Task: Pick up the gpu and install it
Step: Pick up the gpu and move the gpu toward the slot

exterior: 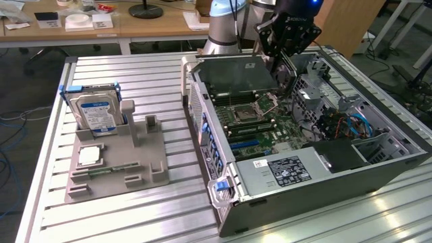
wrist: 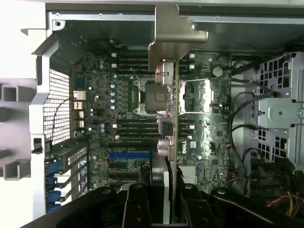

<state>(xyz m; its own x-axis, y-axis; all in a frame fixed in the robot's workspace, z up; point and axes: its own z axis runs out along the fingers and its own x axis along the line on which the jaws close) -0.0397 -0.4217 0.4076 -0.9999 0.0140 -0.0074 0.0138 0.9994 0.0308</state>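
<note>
Carefully: the gripper's [wrist: 164, 192] fingers pinch the gpu [wrist: 176, 142], which hangs edge-on above the motherboard [wrist: 99, 118] inside the open computer case [exterior: 202, 116]. Judged best: align its connector edge squarely along the blue slot [wrist: 128, 155], then press evenly.

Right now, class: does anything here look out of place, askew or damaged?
Nothing stands out. The gripper holds the gpu over the motherboard in the open computer case, not yet seated.

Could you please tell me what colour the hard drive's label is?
Mostly blue, on the hard drive; clearest in the exterior view.
</note>
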